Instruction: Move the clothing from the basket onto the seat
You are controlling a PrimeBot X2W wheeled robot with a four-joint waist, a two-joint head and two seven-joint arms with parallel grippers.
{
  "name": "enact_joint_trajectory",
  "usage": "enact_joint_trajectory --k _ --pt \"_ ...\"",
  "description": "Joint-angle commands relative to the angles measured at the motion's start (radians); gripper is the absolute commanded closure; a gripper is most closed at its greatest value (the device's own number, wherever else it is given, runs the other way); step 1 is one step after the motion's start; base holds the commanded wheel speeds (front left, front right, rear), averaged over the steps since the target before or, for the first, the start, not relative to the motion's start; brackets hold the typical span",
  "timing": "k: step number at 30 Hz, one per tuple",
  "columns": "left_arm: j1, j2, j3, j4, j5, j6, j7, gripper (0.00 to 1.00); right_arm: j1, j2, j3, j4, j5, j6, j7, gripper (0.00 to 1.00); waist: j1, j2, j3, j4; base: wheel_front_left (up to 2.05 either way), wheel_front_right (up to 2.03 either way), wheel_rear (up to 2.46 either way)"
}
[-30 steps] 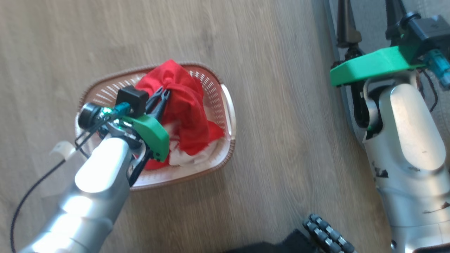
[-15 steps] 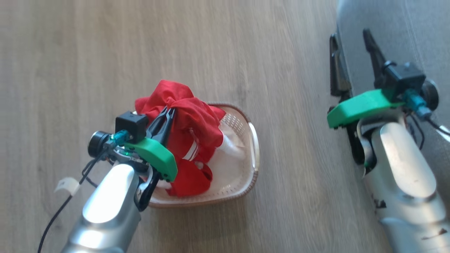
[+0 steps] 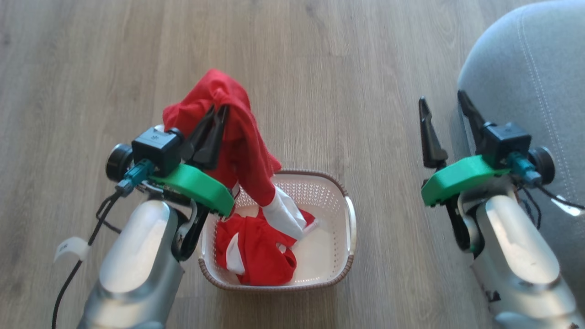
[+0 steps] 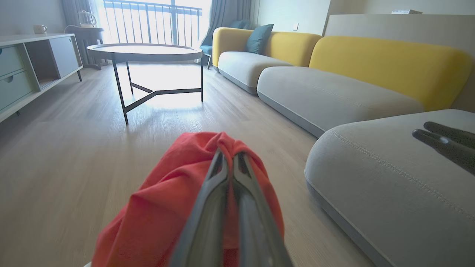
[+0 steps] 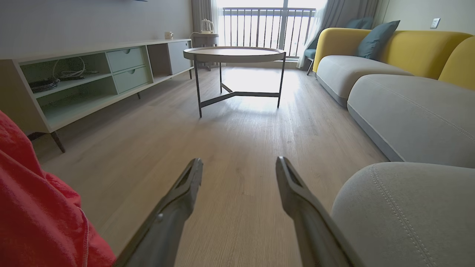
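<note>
Now, left gripper point(image 3: 218, 110) pinched on the clothing point(image 3: 242, 141) left of centre: lift higher, freeing its tail from the basket point(image 3: 349, 219) at lower centre, then swing toward the seat point(image 3: 525, 59), far right. Right gripper point(image 3: 441, 97) spread, empty.

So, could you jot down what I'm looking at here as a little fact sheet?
Left gripper: shut on a bunched red garment, held up above the basket
Garment's lower end: white, hanging down into the basket
In the basket: more red and white clothing on its floor
Right gripper: open, holding nothing, beside the seat's edge
Seat: grey stitched cushion on the robot's right, the part in view bare
Floor: pale wood
</note>
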Motion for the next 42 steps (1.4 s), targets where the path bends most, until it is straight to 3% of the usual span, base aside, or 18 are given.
enact_joint_trajectory --k 1,16,26,31,42 --pt "-0.036 0.005 0.046 -0.071 0.014 0.001 -0.005 1.00 0.005 0.003 0.024 -0.022 0.008 0.007 -0.005 0.00 0.0001 -0.0001 -0.020 0.011 0.00 0.00 0.00" --pt "-0.159 -0.016 -0.021 -0.324 0.032 0.001 -0.005 1.00 0.043 -0.004 0.035 -0.002 0.024 0.007 -0.005 0.00 0.0001 -0.0001 -0.067 0.023 0.00 0.00 0.00" --pt "-0.200 -0.026 -0.064 -0.374 0.026 0.001 -0.005 1.00 0.062 0.004 0.048 0.004 0.036 0.007 -0.005 0.00 0.0001 -0.0001 -0.084 0.015 0.00 0.00 0.00" --pt "-0.194 -0.029 -0.080 -0.377 0.025 0.001 -0.005 1.00 0.051 0.002 0.097 -0.087 0.074 0.007 -0.005 0.00 0.0001 -0.0001 -0.087 0.014 0.00 0.00 0.00" --pt "-0.180 -0.034 -0.099 -0.376 0.019 0.001 -0.005 1.00 -0.012 -0.037 0.263 -0.420 0.140 0.007 -0.005 0.00 0.0001 -0.0001 -0.086 0.030 0.00 0.00 0.00"
